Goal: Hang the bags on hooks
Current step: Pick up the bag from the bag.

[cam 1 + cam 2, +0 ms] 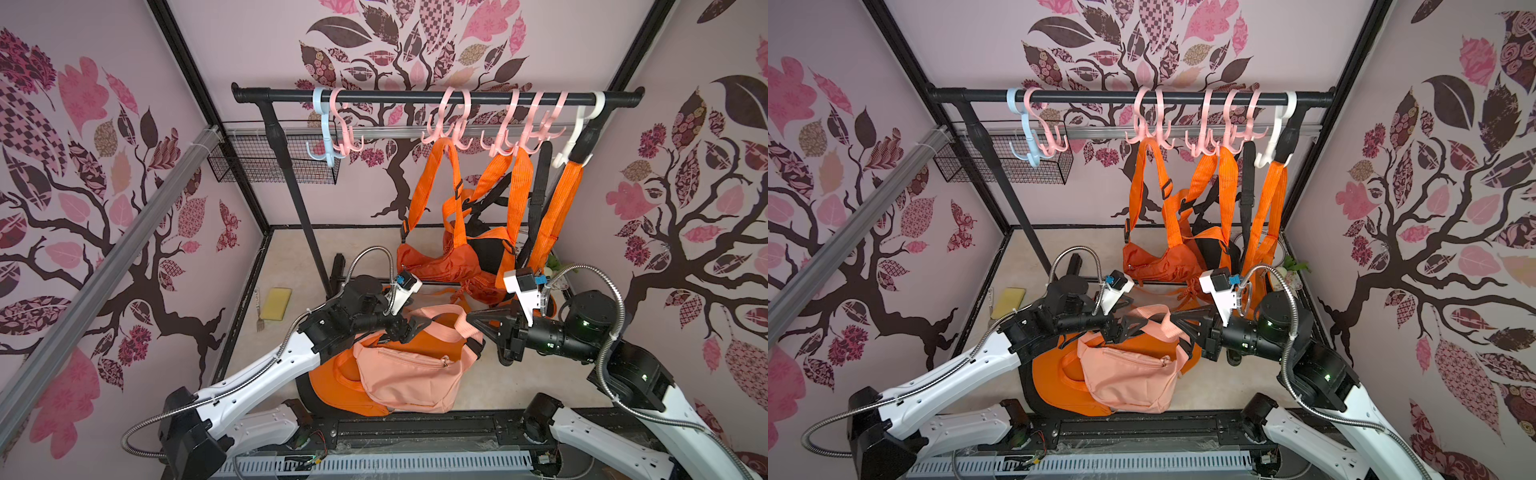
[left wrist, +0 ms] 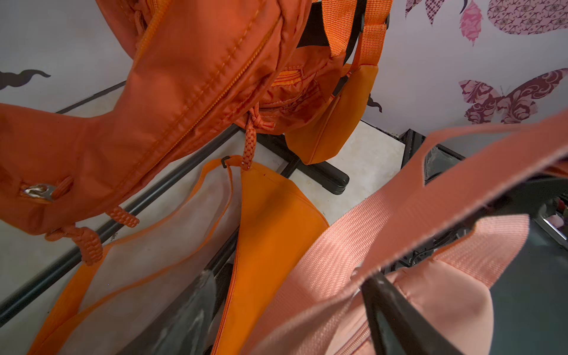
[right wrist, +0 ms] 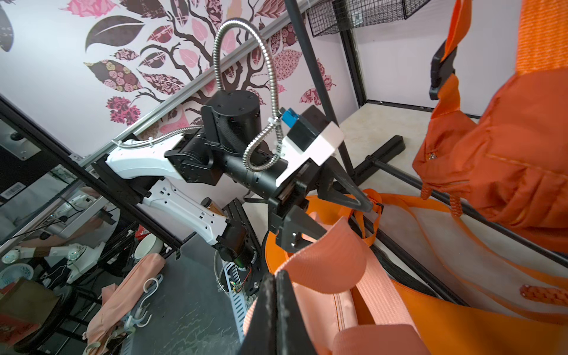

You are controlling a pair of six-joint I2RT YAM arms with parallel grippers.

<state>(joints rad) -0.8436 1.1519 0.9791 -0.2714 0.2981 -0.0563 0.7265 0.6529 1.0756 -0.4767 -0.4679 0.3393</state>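
On your left, the left gripper (image 3: 349, 218) has its jaws apart, straddling the strap (image 1: 440, 311) of the pink bag (image 1: 405, 376) without pinching it, as far as the right wrist view shows. The bag lies near and low in the middle, slumped over an orange bag (image 1: 332, 390) lying flat. To its right, the right gripper (image 1: 470, 317) is clamped tight on that same strap.

If you lift on that one pinch, the webbing may slide out, or the loop may twist flat and miss a prong.

For room, the blue hook (image 1: 325, 133) and pink hook (image 1: 345, 133) hang free at far left, with the rack post (image 1: 297, 195) to steer round. Rightward, the rail (image 1: 395, 96) is crowded with hanging orange bags (image 1: 440, 257) just beyond both grippers, and you could snag their straps.
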